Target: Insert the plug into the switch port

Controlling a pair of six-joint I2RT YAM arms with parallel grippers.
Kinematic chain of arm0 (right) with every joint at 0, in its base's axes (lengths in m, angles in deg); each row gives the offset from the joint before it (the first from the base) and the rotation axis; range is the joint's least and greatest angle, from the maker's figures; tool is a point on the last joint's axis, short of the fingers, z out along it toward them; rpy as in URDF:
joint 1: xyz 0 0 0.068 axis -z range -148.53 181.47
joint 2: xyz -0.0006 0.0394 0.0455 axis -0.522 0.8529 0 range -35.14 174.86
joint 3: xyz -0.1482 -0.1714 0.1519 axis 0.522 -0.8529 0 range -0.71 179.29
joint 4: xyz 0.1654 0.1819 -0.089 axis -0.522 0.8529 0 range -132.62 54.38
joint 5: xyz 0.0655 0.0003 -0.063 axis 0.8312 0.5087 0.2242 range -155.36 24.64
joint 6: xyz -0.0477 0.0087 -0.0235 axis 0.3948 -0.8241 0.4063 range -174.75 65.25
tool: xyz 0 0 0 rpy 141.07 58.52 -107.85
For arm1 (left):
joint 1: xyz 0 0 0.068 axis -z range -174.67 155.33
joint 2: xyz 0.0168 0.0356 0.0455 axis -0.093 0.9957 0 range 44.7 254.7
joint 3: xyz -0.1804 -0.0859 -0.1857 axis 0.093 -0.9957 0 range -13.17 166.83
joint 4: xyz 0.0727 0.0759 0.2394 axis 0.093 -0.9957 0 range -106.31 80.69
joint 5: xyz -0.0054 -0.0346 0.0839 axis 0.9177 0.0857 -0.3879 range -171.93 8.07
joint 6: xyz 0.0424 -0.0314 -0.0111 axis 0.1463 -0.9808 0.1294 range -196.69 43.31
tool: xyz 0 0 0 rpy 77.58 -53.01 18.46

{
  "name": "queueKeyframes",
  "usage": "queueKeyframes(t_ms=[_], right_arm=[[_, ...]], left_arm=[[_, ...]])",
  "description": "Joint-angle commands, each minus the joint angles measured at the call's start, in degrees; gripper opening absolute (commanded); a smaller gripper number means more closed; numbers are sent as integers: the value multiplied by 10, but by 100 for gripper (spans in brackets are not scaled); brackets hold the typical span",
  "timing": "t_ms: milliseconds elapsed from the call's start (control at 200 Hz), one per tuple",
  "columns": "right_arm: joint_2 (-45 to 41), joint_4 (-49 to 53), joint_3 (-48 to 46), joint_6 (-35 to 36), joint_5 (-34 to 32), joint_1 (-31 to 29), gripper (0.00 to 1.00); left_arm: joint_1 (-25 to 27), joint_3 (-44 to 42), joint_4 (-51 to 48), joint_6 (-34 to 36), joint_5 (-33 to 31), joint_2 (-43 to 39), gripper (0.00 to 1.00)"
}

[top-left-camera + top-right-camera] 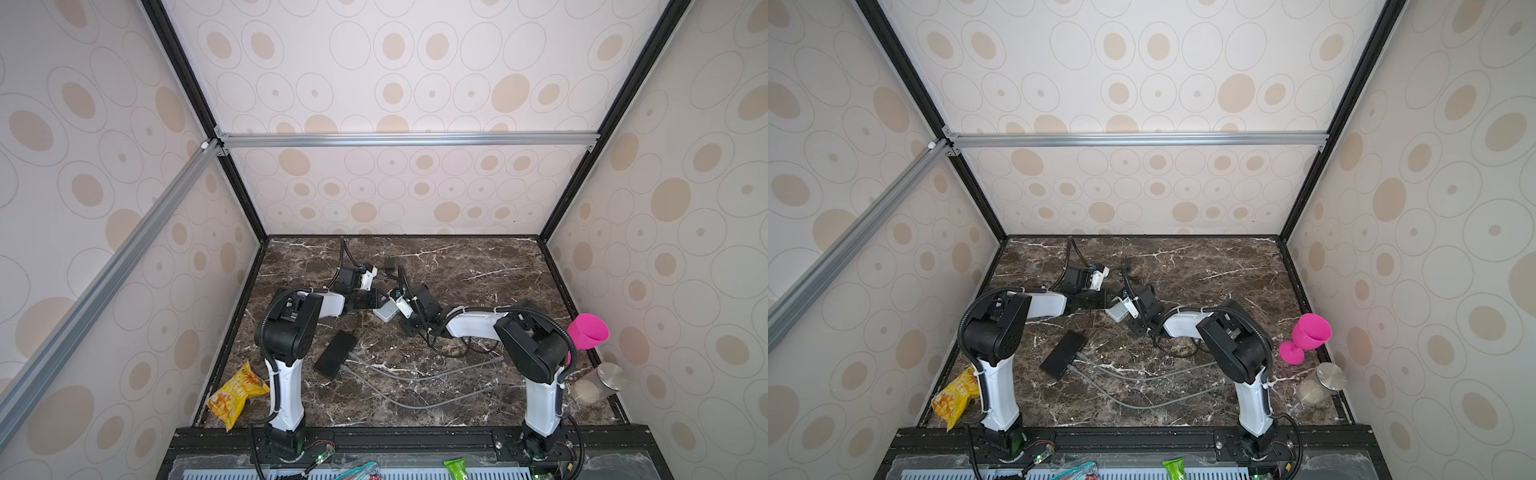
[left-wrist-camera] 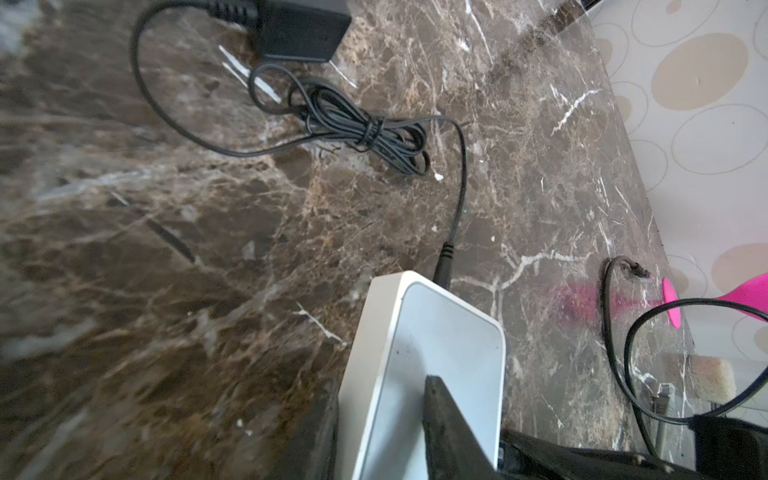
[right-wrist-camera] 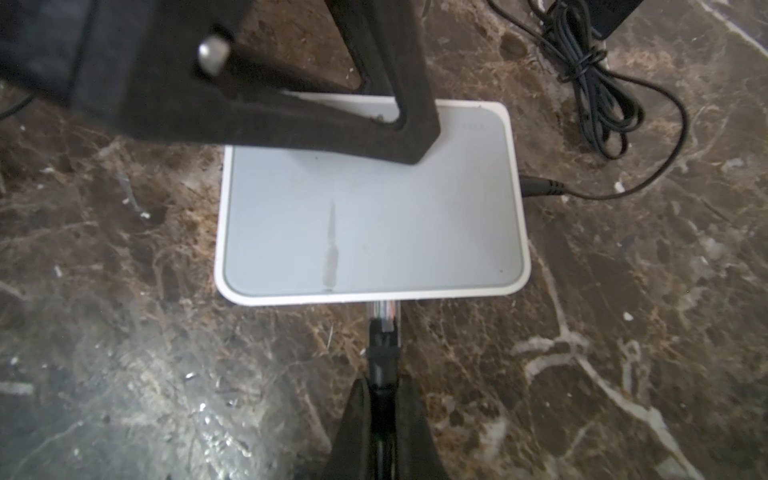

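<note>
Only the right wrist view shows the plug (image 3: pixel 384 318). Its tip is at the edge of the switch (image 3: pixel 374 224), and the right fingers (image 3: pixel 358 415) pinch its boot. The left wrist view shows the left fingers (image 2: pixel 446 424) clamped on the switch. In both top views the two arms fold inward and meet mid-surface (image 1: pixel 478 266).

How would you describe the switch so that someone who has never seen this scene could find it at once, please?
On the dark marble table, look mid-table, where the left arm and right arm meet. The switch sits there, a small flat slab with rounded corners. It is the only white device; the box nearer the front and the adapter behind are black.
</note>
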Motion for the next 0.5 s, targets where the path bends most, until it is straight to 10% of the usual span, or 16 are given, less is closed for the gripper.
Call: queueKeyframes(t_ms=[0,495], right_arm=[[5,-144,50,22,49,-5,0],[41,-241,53,46,112,3,0]], left_arm=[[24,-1,-69,15,53,31,34],[30,14,-85,25,75,46,34]])
